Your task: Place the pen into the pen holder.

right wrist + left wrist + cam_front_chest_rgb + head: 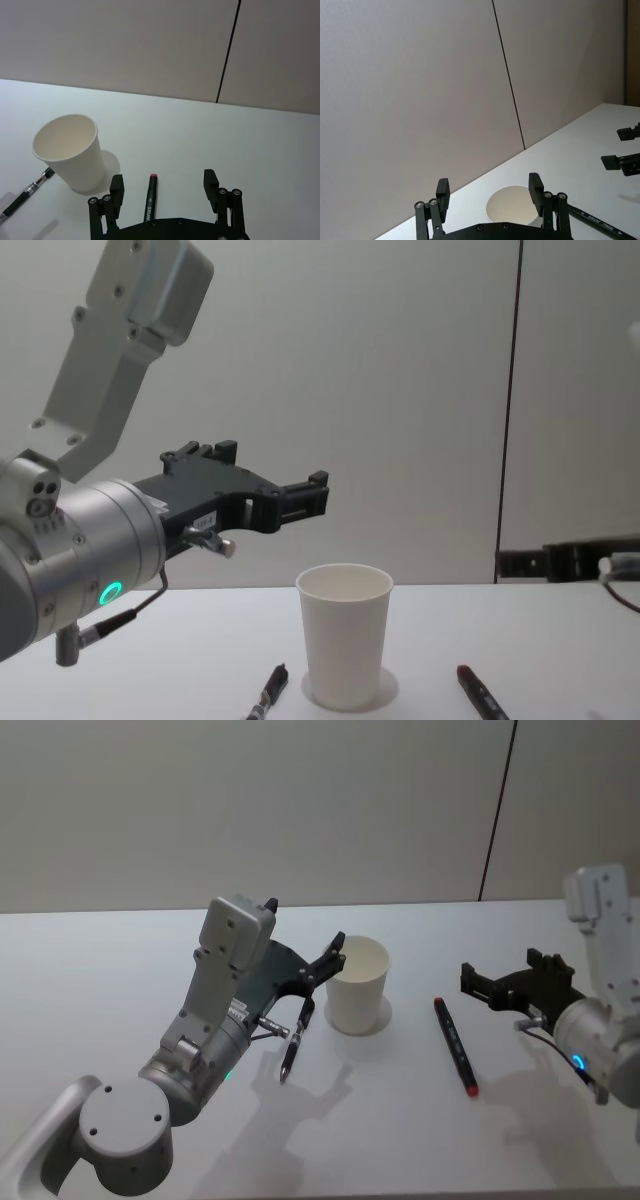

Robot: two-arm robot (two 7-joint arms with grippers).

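Observation:
The pen holder (pixel 357 986) is a white paper cup standing upright at mid table, also seen as the cup (pixel 345 648) from the chest. A black pen (pixel 296 1042) lies on the table just left of it. A black marker pen with red ends (pixel 455 1046) lies to its right. My left gripper (pixel 328 960) hovers open and empty beside the cup's left rim, above the black pen; the left wrist view shows its open fingers (pixel 442 193) with the cup (pixel 512 205) beyond. My right gripper (pixel 470 980) is open and empty, raised just right of the marker (pixel 150 198).
The white table (pixel 120 980) ends at a plain wall behind. The chest view shows my left gripper (pixel 305 495) well above the cup's rim and my right gripper (pixel 545 560) at the right edge.

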